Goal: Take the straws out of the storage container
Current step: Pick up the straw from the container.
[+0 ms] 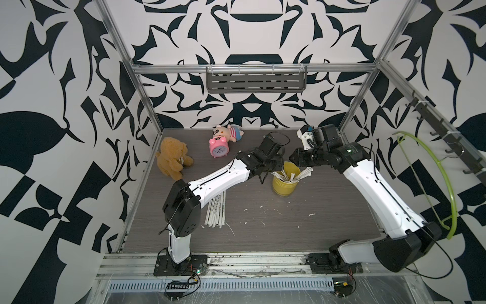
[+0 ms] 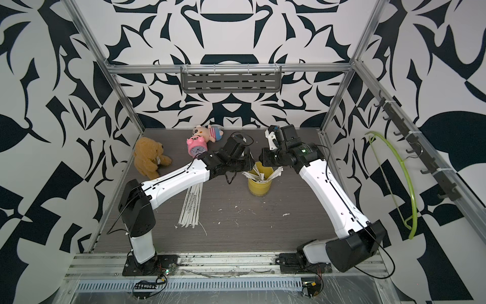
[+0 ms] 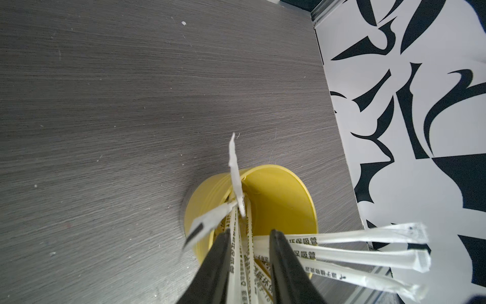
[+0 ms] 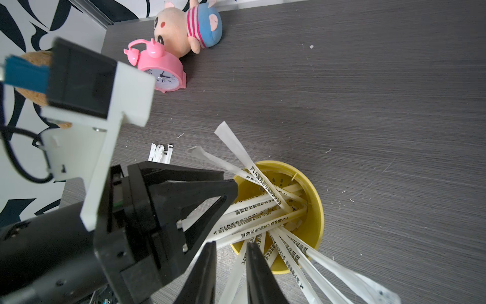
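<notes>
Left wrist view looks down past the left gripper [image 3: 249,233] into the cup [image 3: 278,200]. Its black fingers [image 3: 215,263] stand apart on either side of a few straws [image 3: 240,252], with yellow showing beside them, so the jaws read as part shut around the straws, perhaps already pinching. In both top views the cup [image 1: 285,185] stands upright on the table [image 1: 328,223] just right of the frame's middle, with many straws fanned out of its mouth. A flat pile [image 1: 217,210] of straws lies to its lower left, partly under the left arm. The right gripper [image 4: 231,244] hangs at the cup's other side, jaws narrow, with a straw showing in the gap; whether it grips that straw cannot be told. Several things could go wrong from here. The cup looks light and nothing visibly holds it down, so straws pulled sideways rather than straight up could lever on the rim and tip or drag it. The straws cross one another inside, so a lift may carry extra ones partway and spill them over the rim. A pinch that catches only a flat wrapper end could tear it; the white scraps [image 1: 311,214] on the table suggest the paper tears easily. Both grippers crowd one mouth, so a lift by either could knock the other.
</notes>
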Tool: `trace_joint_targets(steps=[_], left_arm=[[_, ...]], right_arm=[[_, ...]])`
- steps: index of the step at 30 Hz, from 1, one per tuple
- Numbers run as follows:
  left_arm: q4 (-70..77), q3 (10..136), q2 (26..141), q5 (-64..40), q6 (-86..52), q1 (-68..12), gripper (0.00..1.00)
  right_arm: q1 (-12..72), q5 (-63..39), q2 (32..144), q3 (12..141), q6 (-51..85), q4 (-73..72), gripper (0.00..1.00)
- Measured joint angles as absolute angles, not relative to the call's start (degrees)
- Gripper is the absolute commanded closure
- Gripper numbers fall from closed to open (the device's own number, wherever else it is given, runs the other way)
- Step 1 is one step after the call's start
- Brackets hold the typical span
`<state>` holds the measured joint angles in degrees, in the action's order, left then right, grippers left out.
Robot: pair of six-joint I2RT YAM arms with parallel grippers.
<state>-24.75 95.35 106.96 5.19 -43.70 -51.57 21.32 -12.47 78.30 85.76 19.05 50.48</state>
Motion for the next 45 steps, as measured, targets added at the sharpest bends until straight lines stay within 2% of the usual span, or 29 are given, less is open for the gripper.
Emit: trace_joint_targets(steps=[22,38,45], left_arm=[[-26.4,103.4,113.8,6.2,-39.9,-51.5,0.67],[-26.4,106.2,116.7,2.3,-37.6,-50.9,0.77],[-26.5,106.2,116.7,1.9,-36.6,-50.8,0.75]], right_arm=[[21.1,-13.0,78.3,85.8,18.8,49.4,0.77],[20.0,-12.8,77.9,85.3,17.9,49.4,0.78],[19.8,-12.8,77.9,85.0,17.8,49.1,0.79]])
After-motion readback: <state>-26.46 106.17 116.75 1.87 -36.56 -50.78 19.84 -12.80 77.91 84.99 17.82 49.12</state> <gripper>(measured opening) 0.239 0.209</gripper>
